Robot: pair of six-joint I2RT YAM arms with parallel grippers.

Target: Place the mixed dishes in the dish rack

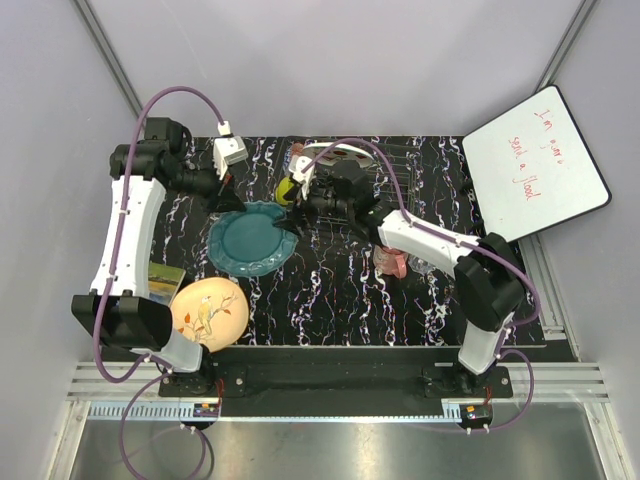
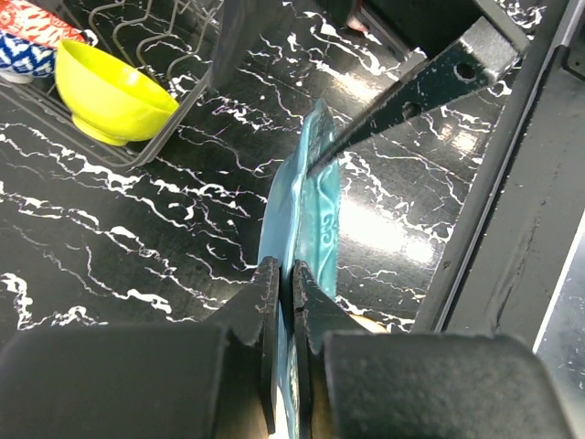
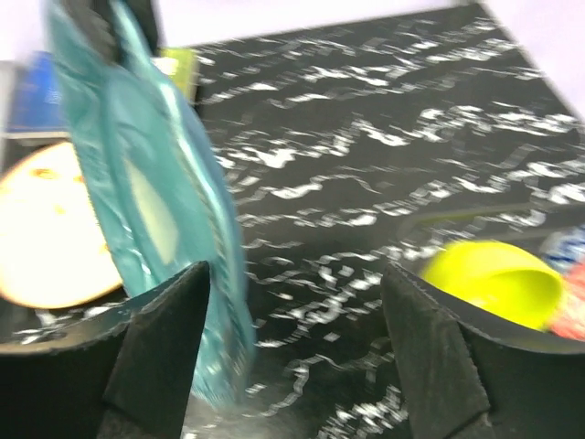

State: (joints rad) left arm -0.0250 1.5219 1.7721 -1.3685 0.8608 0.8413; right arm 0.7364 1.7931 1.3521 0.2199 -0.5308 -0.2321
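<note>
1. Left gripper (image 2: 285, 274): one. Pinched narrow on the rim of the teal plate (image 2: 315, 201), bearing it at mid-table, beside the rack.
2. Right gripper (image 3: 294, 274): one. Spread wide, with the plate's far rim at one finger; judged a handover.
3. Dish rack (image 2: 178, 114): one. Holds one lime-yellow bowl (image 2: 110, 91) and one red patterned bowl (image 2: 27, 37).
4. Peach floral plate (image 1: 208, 312): one. On the table (image 1: 350, 300), not yet loaded.

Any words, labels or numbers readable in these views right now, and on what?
white board: three lines of red handwriting, too small and slanted to read.
blue-green book: cover too small and blurred to read.
Nothing else legible in any view.
</note>
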